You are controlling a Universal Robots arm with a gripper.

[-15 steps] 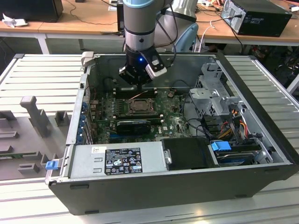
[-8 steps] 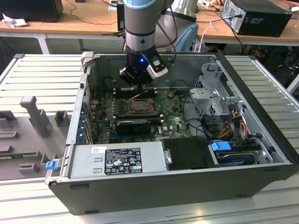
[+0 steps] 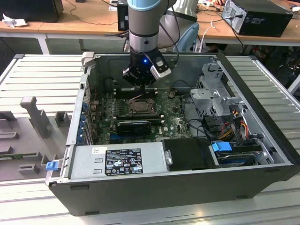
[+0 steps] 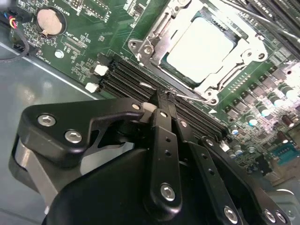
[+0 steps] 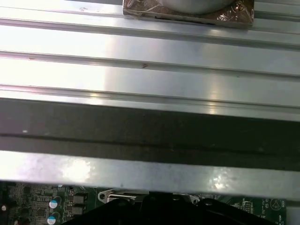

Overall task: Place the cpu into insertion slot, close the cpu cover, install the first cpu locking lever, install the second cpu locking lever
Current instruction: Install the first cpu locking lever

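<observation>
Sitting flat in the insertion slot [image 4: 199, 49], the cpu [image 4: 200, 48] shows a pale, dull silver face framed by the cpu cover [image 4: 249, 51]; the pincer [image 4: 165, 101] hangs beside it, pressed together, holding nothing.

a lab: open computer case [image 3: 187, 187] on slatted aluminium table [image 3: 37, 70], cabled desks [image 3: 84, 21] behind
</observation>
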